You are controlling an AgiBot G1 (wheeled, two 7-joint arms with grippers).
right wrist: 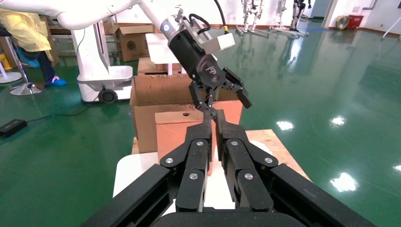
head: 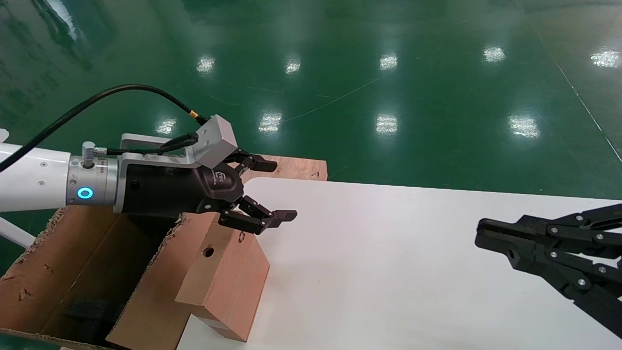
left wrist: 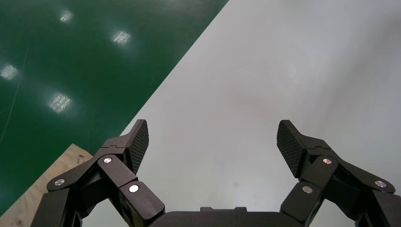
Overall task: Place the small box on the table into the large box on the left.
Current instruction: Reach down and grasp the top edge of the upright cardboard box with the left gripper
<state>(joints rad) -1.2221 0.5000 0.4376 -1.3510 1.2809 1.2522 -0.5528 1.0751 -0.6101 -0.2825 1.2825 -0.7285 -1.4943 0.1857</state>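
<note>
Our left gripper [head: 265, 192] hovers w/ fingers wide, empty, near the small box [head: 223, 279], which leans on the large box [head: 73, 272] wall, bottom on the table [head: 413, 272]. Right gripper [head: 481, 233] pinched closed, idle. Risk: a nudge tips it over, outside the carton.

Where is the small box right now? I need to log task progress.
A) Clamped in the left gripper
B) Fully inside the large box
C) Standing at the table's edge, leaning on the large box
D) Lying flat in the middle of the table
C: the small box stands tilted at the table edge against the large box, while the left gripper is open near it and holds nothing.
</note>
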